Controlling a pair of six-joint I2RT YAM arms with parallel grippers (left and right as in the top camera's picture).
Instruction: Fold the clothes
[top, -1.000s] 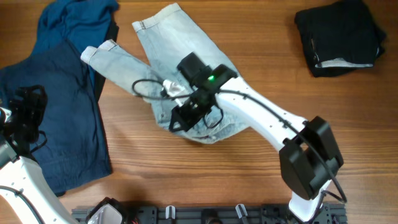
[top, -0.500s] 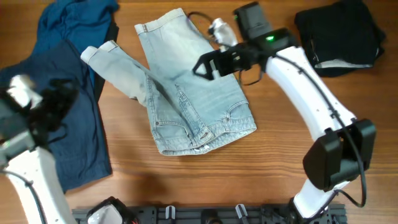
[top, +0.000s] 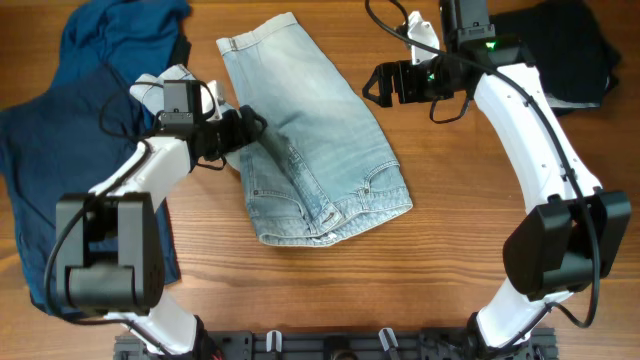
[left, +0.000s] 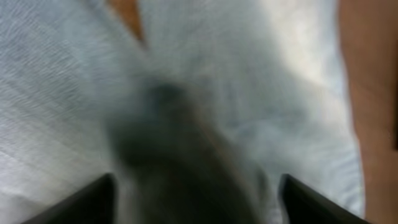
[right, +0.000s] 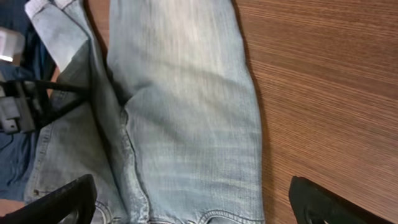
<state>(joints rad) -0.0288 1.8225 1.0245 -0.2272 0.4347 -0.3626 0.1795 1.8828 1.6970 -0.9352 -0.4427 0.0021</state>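
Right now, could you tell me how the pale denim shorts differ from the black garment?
The denim shorts are pale blue; the black garment shows a white strip. The denim shorts lie mid-table with one leg folded and bunched; the black garment sits bundled at the far right corner. Both rest on the table.

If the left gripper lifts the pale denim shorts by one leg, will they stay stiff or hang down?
Probably floppy: the shorts lie partly bunched and creased on the table, so a lifted leg would likely drape. The thicker waistband end may drag behind.
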